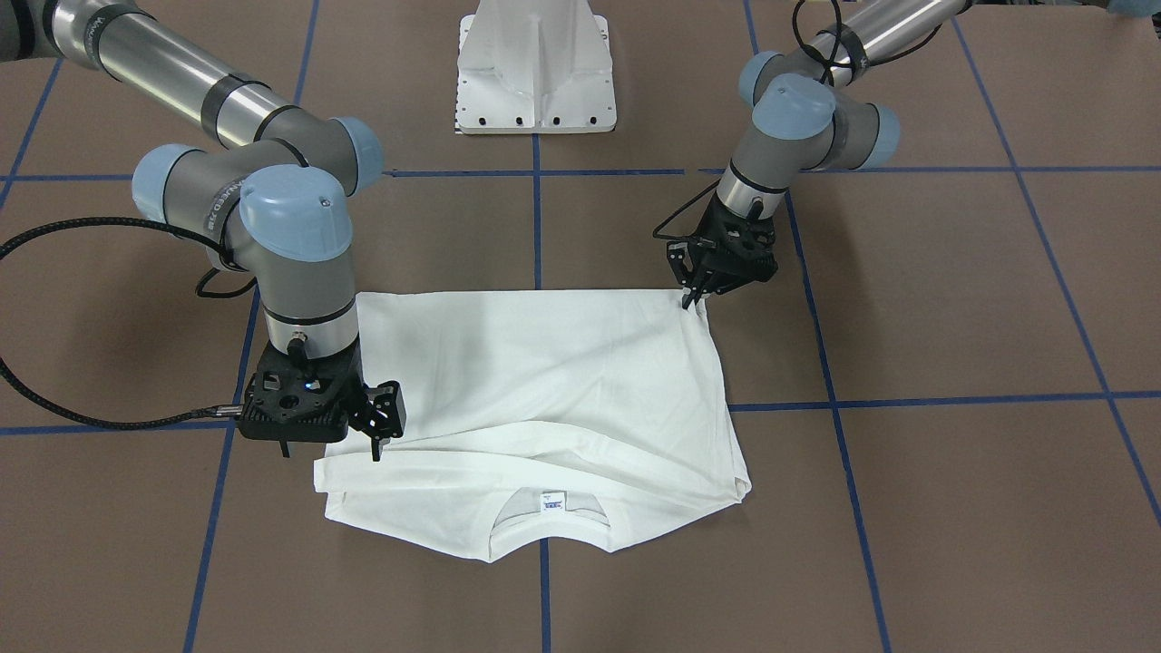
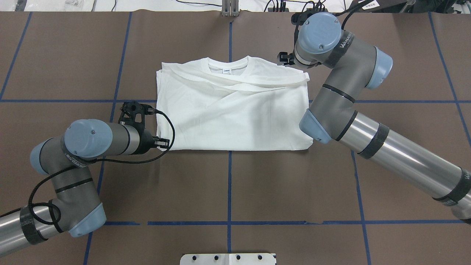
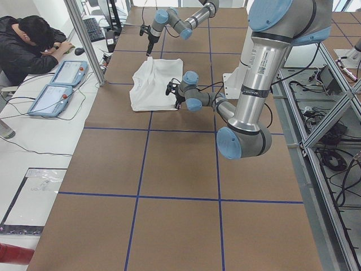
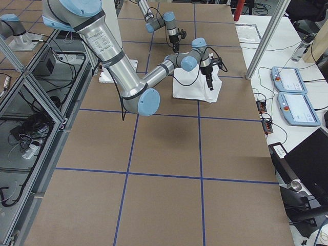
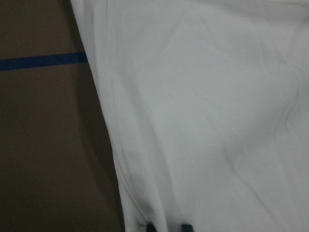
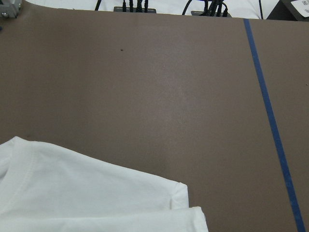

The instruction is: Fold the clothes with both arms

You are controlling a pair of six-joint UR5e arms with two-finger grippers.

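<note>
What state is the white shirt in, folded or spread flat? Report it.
Folded. The shirt lies as a compact rectangle, its sleeves tucked across the body just below the collar, with stacked layer edges showing.

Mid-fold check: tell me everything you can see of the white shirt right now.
The shirt is white, soft and cotton-like. It lies flat on the brown table, folded into a rough rectangle with lightly creased layers crossing below the collar. The collar, with its small white label, points away from the robot. The left gripper touches a robot-side corner. The right gripper sits at the opposite side edge. The left is closing on the cloth; the right is open and empty.
</note>
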